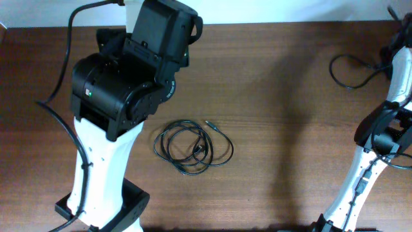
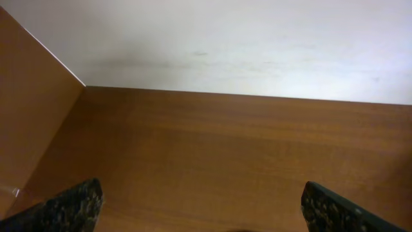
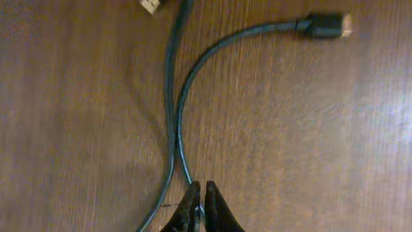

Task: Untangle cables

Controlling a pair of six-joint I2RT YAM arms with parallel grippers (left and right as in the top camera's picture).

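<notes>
Thin black cable bundle lay loosely coiled on grained wooden table. Right gripper, pointing down, pinched a smooth curved cord; left gripper gaped wide.

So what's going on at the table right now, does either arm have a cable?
The right gripper is pinched shut on a loose black cable held up above the table, with its plug in the air ahead of the fingers. The left gripper is open and holds nothing, facing bare wood near the wall. The coiled bundle sits mid-table with neither gripper on it.
</notes>
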